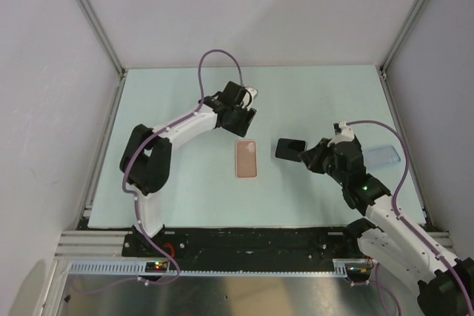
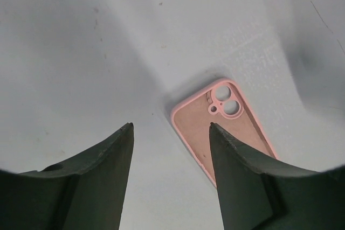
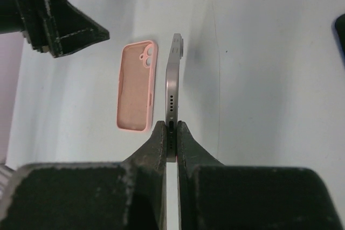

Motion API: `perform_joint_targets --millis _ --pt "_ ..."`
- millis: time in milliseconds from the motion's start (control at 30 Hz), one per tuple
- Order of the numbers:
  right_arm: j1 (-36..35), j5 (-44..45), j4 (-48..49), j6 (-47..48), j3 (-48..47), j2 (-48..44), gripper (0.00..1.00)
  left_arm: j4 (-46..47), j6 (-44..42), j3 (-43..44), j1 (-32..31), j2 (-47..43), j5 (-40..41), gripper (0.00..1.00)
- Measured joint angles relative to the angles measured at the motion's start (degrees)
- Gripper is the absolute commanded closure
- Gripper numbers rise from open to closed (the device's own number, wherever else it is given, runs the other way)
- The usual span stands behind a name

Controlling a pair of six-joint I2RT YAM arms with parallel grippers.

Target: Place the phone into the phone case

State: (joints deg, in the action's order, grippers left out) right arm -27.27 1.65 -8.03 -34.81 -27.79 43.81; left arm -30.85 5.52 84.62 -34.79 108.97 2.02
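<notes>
A pink phone case (image 1: 246,159) lies open side up at the table's middle, camera holes at its far end; it shows in the left wrist view (image 2: 226,127) and the right wrist view (image 3: 136,86). My right gripper (image 1: 307,155) is shut on the phone (image 1: 290,149), a dark-screened phone with a metal edge (image 3: 172,84), held screen up just right of the case and above the table. My left gripper (image 1: 244,112) is open and empty, hovering just beyond the case's far end; its fingers (image 2: 97,176) frame a corner of the case and bare table.
A clear bluish second case (image 1: 385,156) lies on the table at the right, beside the right arm. The left gripper shows in the right wrist view (image 3: 54,20) at top left. White walls and metal rails border the table.
</notes>
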Motion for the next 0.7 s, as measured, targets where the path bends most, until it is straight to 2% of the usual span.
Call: perform_joint_targets --millis 300,700 --pt "3.17 -6.08 -1.70 -3.28 0.00 -2.03 1.00 -3.43 -9.84 5.01 -0.24 6.84 -4.31 0.43" --pt "4.52 -8.68 -2.21 -4.48 0.00 -2.03 1.00 -5.92 -13.42 5.05 0.50 11.19 -7.61 0.47"
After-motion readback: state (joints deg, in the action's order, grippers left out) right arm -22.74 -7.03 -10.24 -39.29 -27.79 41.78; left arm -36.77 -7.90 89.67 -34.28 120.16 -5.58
